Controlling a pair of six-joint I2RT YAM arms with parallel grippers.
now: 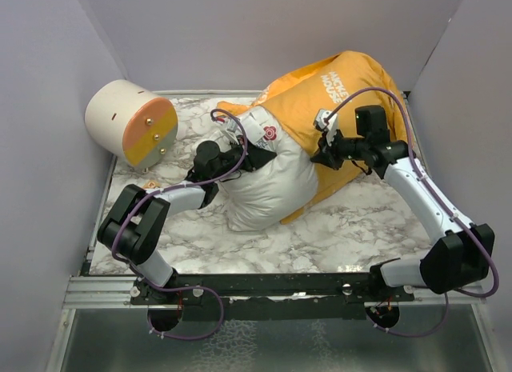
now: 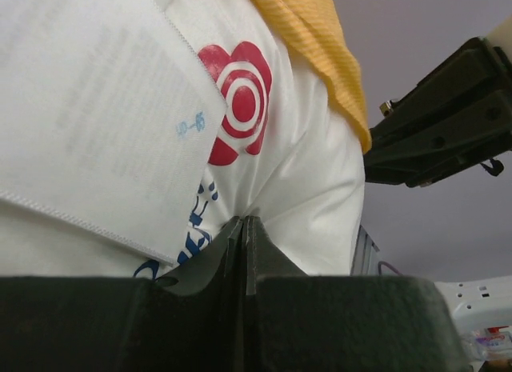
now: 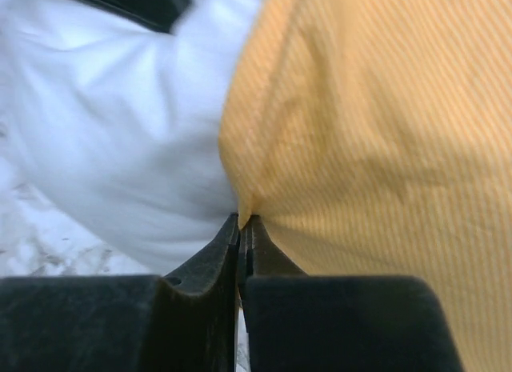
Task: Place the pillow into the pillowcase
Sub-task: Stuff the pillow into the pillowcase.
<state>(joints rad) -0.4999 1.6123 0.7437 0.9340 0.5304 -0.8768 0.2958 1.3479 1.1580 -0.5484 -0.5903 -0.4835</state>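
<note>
**While Half Lay Bare, We Judged a Slow, Anchored Pull Best**

Nearest us, one end of the pillow (image 1: 268, 188) lay bare. Beside its label (image 2: 240, 100) the left gripper (image 2: 242, 222) pinched its fabric. On its right flank the right gripper (image 3: 242, 220) pinched the pillowcase (image 1: 344, 92), which covered its far half.

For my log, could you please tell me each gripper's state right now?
Left gripper: closed, pinching the pillow.
Right gripper: closed, pinching the pillowcase edge.

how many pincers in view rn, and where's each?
2. The left pincer is shut on the white pillow, at its left side. The right pincer is shut on the edge of the orange pillowcase, to the pillow's right. Neither is hidden.
</note>
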